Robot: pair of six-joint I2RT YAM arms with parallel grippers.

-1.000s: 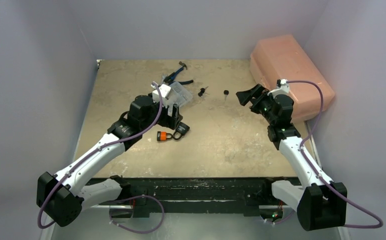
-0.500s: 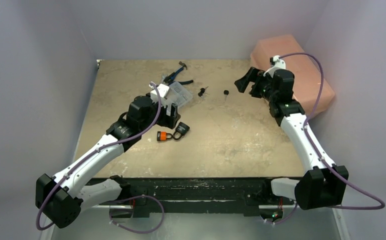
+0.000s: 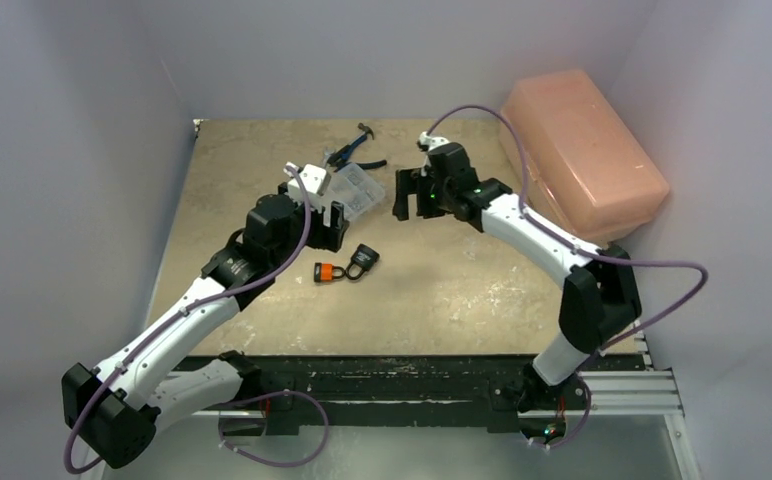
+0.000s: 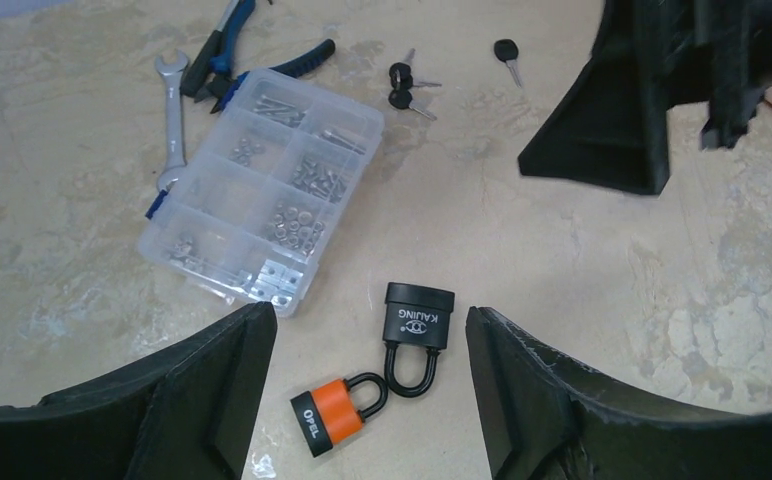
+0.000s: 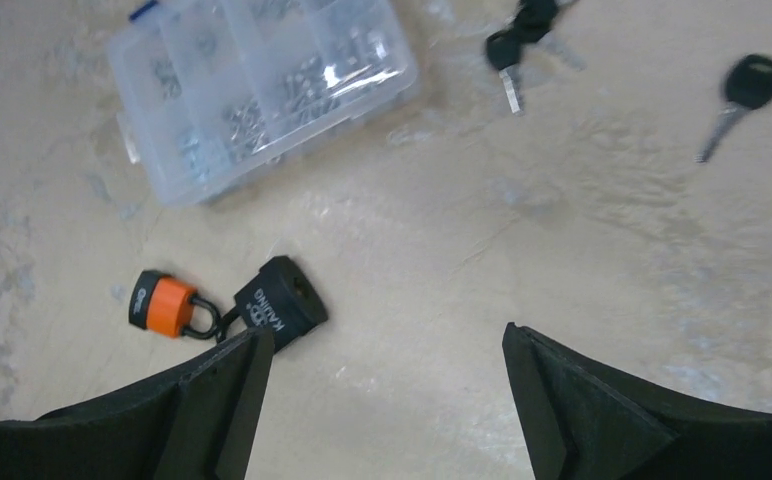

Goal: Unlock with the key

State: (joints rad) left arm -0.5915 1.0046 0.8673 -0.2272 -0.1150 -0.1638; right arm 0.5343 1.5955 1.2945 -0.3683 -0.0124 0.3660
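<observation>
Keys: a linked pair [image 5: 507, 50] and a single key [image 5: 747, 85] are laid flat on the table [image 5: 562, 250], untouched and well apart from the locks.
Padlocks: an orange padlock [image 4: 334, 416] and a black padlock [image 4: 420, 318] are lying with their shackles touching side by side; both are judged locked.
Right gripper [image 5: 382, 400]: jaws are spread wide and nothing is held.
Left gripper [image 4: 367, 400]: jaws are spread wide and nothing is held.
Risk, wrong key: which key fits which lock cannot be told, so a wrong one may be picked.
Risk, thin key: a flat key on a hard top may be pushed along by the fingertips instead of being pinched.
Risk, touching locks: if one lock is lifted, the other may be nudged.
Risk, crowding: the right gripper is seen at 1 o'clock in the left wrist view, so contact is possible if both arms close in.
Keys from right gripper: the pair is at 1 o'clock, the single key nearer 2 o'clock, both near but clear of the fingers.
Padlocks from left gripper: the orange one is framed between the fingers, the black one just beyond at 12 o'clock.
Screw box [image 4: 262, 200]: placed at 11 o'clock, between the locks and the pliers [image 4: 252, 50].
</observation>
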